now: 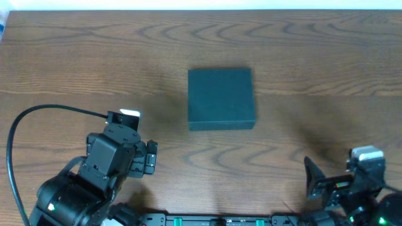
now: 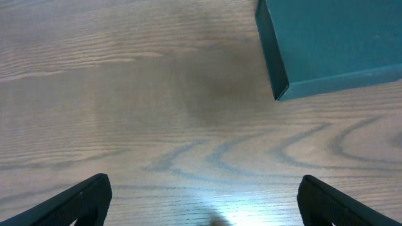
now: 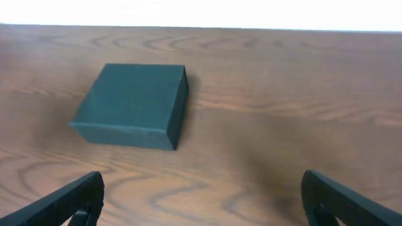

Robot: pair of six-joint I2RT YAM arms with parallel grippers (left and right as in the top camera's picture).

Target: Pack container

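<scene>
**Figure. Closed container and left arm at rest, right arm moving, three views.** The container [image 1: 221, 98], a dark teal box with its lid down flat, lies near the middle of the wooden surface [image 1: 314, 63]. It is ahead of both arms and well apart from each. The left claw [image 2: 204, 204] is released, its jaws spread wide over bare wood with nothing between them. The right claw [image 3: 201, 198] is likewise released and empty, and faces the box from farther off.

*Risks.* The box appears light and the surface smooth. A single claw pressing at the lid edge would probably slide or turn the box rather than raise the flap, unless the other claw braces it. An approach from the hinged side would pry against the fold and could crease the cardboard. A flap raised and then let go may drop shut again.

*Not resolved.* No view shows a clear seam between lid and body, so the opening side cannot be told. The interior is hidden. No goods to be packed appear in any view. The left wrist view cuts the box off at its top right corner. The overhead view shows only part of the right arm at the frame's lower edge.
</scene>
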